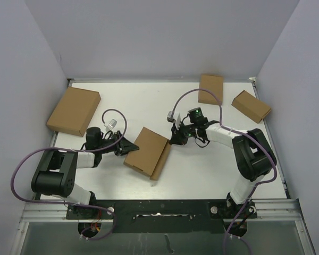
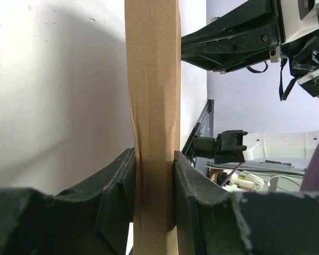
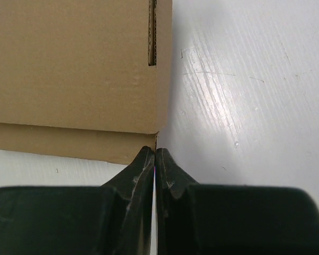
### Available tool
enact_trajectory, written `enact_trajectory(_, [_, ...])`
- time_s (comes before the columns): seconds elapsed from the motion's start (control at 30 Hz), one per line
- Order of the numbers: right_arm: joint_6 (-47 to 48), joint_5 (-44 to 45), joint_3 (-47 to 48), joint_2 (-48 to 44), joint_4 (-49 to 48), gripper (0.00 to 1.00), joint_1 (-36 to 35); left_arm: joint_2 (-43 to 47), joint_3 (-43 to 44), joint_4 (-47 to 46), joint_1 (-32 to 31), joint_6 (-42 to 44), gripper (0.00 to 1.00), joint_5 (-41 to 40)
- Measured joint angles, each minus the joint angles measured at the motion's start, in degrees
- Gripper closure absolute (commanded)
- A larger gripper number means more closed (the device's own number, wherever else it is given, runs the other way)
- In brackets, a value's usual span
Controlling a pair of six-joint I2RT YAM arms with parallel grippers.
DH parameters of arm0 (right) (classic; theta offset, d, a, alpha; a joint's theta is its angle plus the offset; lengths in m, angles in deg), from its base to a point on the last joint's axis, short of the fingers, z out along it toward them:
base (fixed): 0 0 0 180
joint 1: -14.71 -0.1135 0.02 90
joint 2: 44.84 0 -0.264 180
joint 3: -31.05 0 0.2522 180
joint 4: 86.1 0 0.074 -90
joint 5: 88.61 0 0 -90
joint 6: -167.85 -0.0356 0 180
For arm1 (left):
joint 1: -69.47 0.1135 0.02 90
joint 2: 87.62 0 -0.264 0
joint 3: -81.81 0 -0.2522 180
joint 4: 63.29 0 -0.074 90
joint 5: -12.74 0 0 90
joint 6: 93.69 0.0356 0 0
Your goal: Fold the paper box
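The paper box (image 1: 147, 152), brown cardboard, lies mid-table with a flap hanging along its right side. My left gripper (image 1: 131, 148) is shut on its left edge. In the left wrist view that edge (image 2: 152, 79) stands upright as a band, slightly creased, pinched in the gripper (image 2: 154, 175) between both black fingers. My right gripper (image 1: 174, 141) is at the box's upper right corner. In the right wrist view its jaws (image 3: 156, 151) are shut with the tips pinching the box's (image 3: 69, 69) corner, below a thin slit (image 3: 152, 32).
A larger brown box (image 1: 74, 110) lies at the far left. Two smaller brown boxes (image 1: 210, 88) (image 1: 251, 105) sit at the far right. Walls close the table on three sides. The right arm (image 2: 239, 37) shows across the left wrist view.
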Motion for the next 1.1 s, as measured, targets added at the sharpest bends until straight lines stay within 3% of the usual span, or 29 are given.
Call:
enact_trajectory(0.5, [2.19,0.74,3.8,-0.81,6.19,0.99,-0.7,-1.79,0.46,-2.32,2.38,-8.63,0.82,3.96])
enact_trajectory(0.73, [3.58,1.25,4.57,-0.81,8.52,0.99,-1.29,-2.56,1.42,-1.62,2.69,-8.13,0.82,5.49])
enact_trajectory(1.1, [5.66,3.61,5.95,-0.81,11.58,0.99,-2.58,-2.56,5.81,7.72,2.69,-1.81,0.82,6.95])
